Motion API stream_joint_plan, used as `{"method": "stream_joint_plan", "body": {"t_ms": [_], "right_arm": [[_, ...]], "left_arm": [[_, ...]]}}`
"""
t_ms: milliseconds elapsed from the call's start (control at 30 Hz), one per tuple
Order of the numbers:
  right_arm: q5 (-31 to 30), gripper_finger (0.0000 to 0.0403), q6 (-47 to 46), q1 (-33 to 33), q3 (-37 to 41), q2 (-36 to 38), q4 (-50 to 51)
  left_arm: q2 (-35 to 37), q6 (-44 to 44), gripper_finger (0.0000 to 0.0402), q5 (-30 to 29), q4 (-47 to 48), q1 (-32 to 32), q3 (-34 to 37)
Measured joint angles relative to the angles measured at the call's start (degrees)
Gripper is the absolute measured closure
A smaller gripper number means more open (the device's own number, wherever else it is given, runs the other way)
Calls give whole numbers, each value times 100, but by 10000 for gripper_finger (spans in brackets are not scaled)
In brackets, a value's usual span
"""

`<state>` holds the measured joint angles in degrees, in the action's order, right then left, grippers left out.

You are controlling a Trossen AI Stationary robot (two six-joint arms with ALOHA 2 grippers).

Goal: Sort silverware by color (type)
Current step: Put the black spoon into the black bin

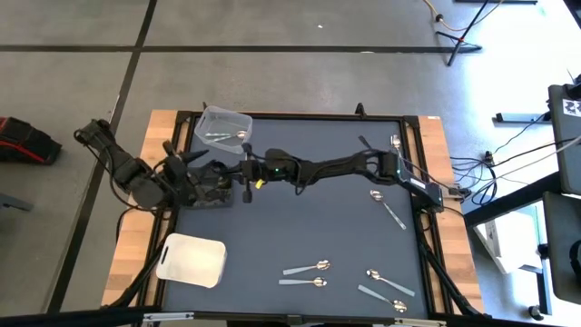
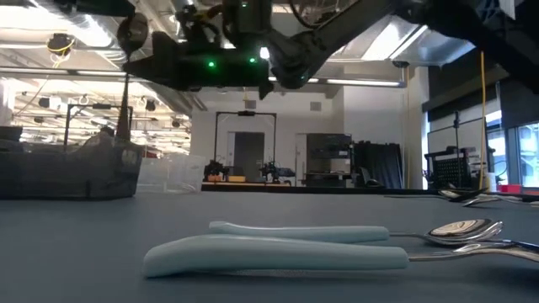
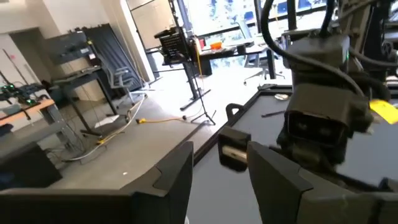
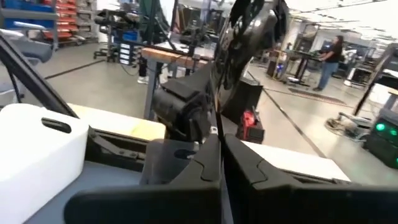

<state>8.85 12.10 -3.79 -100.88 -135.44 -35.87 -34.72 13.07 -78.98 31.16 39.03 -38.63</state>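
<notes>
White tray (image 1: pixel 191 260) sits front-left, clear tub (image 1: pixel 222 127) at the back holding two spoons. Left gripper (image 1: pixel 182 163) is parted, empty. Right gripper (image 1: pixel 247 186) is clenched on a spoon. Remaining spoons (image 1: pixel 305 269) lie front-centre and along the right side; a low, centred handle grasp is advised.

No text, label, brand, number or sign can be read in any of the four views. A white board at the right edge of the high view (image 1: pixel 571 107) carries a black-and-white square pattern, but it holds no legible characters.
</notes>
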Motion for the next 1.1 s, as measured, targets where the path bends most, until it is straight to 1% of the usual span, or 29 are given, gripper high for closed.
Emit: {"method": "stream_joint_plan", "body": {"t_ms": [167, 367, 467, 633, 767, 833, 933, 1100], "right_arm": [[-17, 403, -238, 2, -322, -358, 129], [-69, 397, -433, 2, -320, -591, 196], [-68, 368, -433, 2, -326, -619, 248], [-68, 293, -433, 2, -335, -599, 194], [-22, 250, -427, 2, -553, -437, 533], [32, 238, -391, 2, -717, -351, 840], [95, 233, -288, 2, -937, -351, 1169], [-192, 242, 19, -33, -1069, -356, 1171]], "left_arm": [[76, -7, 255, 63, 11, 0, 0], [72, -14, 255, 90, 13, 0, 0], [67, -15, 255, 90, 13, 0, 0], [67, -14, 255, 90, 44, 0, 0], [67, -14, 255, 90, 81, 0, 0], [67, -14, 255, 90, 93, 0, 0], [67, -14, 255, 90, 106, 0, 0], [67, -14, 255, 90, 148, 0, 0]]}}
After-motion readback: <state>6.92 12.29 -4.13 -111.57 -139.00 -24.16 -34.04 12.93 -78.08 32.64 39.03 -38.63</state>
